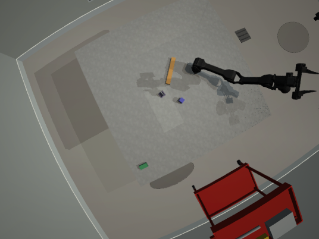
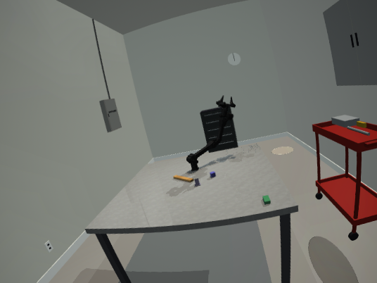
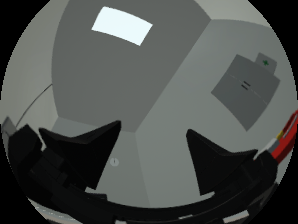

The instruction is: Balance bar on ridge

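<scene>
While one black arm [image 2: 214,139] is reaching up and away from the table [image 2: 218,208], its single gripper [image 1: 307,81] is pointing at the ceiling with the jaws standing spread wide and nothing between them. Seen from the wrist view, two dark pointed fingers are framing the grey walls, one bright ceiling panel [image 3: 123,24] and one grey wall box [image 3: 246,90], with part of the red cart at the right edge. Far below the jaws and well apart from them, one orange bar [image 1: 170,71] is lying flat on the table top, close beside the arm's base [image 1: 197,65]. One small dark purple ridge piece [image 1: 161,94] is sitting just past the bar's end, farther from the jaws, apart from the bar and not touching it. One blue cube [image 1: 181,100] is resting near the ridge piece, slightly nearer to the gripper side. One green block [image 1: 143,166] is lying alone by the table's far edge, the farthest of the four small things from the jaws. Beyond the table, one red cart [image 2: 346,169] with two shelves is standing on the floor, carrying one grey box [image 2: 344,120], one grey rod [image 2: 359,130] and one small yellow item [image 2: 361,123] on its upper shelf. One dark slatted panel [image 2: 218,130] is leaning against the wall behind the gripper, and one round clock [image 2: 233,58] is hanging above it.
</scene>
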You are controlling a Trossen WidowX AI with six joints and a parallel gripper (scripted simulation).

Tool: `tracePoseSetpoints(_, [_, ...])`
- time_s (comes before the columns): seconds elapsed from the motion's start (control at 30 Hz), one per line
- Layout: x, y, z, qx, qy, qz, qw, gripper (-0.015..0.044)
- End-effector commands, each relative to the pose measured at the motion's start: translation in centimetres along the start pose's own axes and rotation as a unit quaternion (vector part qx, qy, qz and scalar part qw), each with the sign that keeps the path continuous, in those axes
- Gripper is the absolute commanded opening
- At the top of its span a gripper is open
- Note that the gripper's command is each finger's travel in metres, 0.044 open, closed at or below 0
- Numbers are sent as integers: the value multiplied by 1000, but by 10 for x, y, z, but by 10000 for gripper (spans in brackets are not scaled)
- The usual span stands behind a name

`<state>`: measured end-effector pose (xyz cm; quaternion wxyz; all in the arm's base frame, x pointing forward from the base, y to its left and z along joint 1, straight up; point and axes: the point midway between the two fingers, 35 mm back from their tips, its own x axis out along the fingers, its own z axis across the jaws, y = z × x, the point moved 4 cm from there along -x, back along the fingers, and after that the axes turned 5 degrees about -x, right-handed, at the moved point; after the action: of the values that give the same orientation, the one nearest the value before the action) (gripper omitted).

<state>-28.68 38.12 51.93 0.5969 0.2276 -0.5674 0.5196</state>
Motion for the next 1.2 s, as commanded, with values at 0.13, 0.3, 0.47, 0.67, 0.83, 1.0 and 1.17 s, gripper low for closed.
tracePoseSetpoints(0.13, [12,-43,32,34,-36,-56,997,315])
tracePoseSetpoints(0.3, [20,-87,63,69,-75,-111,989,315])
tracePoseSetpoints(0.47, [21,-144,98,110,-124,-178,970,315])
tracePoseSetpoints(0.67, [10,-217,140,159,-191,-260,933,315])
tracePoseSetpoints(0.83, [-8,-267,163,180,-239,-316,900,315])
tracePoseSetpoints(1.0, [-32,-314,184,201,-286,-370,861,315])
tracePoseSetpoints(1.17, [-65,-365,204,238,-338,-427,804,315])
